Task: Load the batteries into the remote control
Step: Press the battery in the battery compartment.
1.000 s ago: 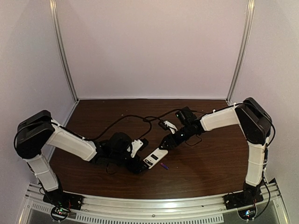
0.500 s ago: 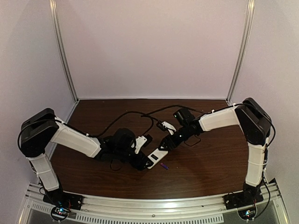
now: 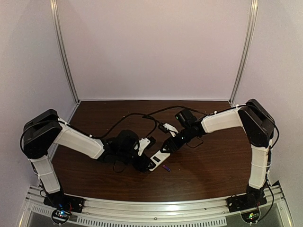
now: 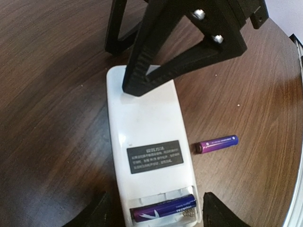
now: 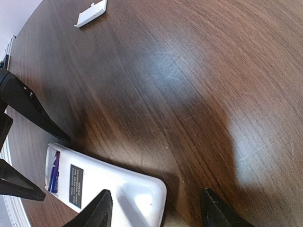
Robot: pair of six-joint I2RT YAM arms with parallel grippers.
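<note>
the remote control (image 4: 147,137) lies flat on the desk (image 3: 208,165) with its white back face up, below and slightly right of the middle of the top view, slanting from lower left to upper right between the two arms. a dark label (image 4: 155,156) with pale print sits on the middle of that face. at the end near the bottom edge of the left wrist view the recess is open, and the seated battery (image 4: 163,209) lies crosswise in it. the loose battery (image 4: 217,144) rests on the wood just right of the remote, apart from it and about level with the label. the left gripper (image 4: 155,208) has its fingers apart, one on each side of the recess end; whether they touch the remote's sides i cannot tell. the right gripper (image 5: 156,208) is also spread: in the left wrist view one black finger (image 4: 142,66) comes down from the top of the frame with its tip on the remote's far end, while the other stands beyond the remote over bare wood. a small white flat piece (image 5: 91,13) lies in the upper left of the right wrist view, well apart from the remote. black cables (image 3: 137,117) loop across the desk above the grippers in the top view.
</note>
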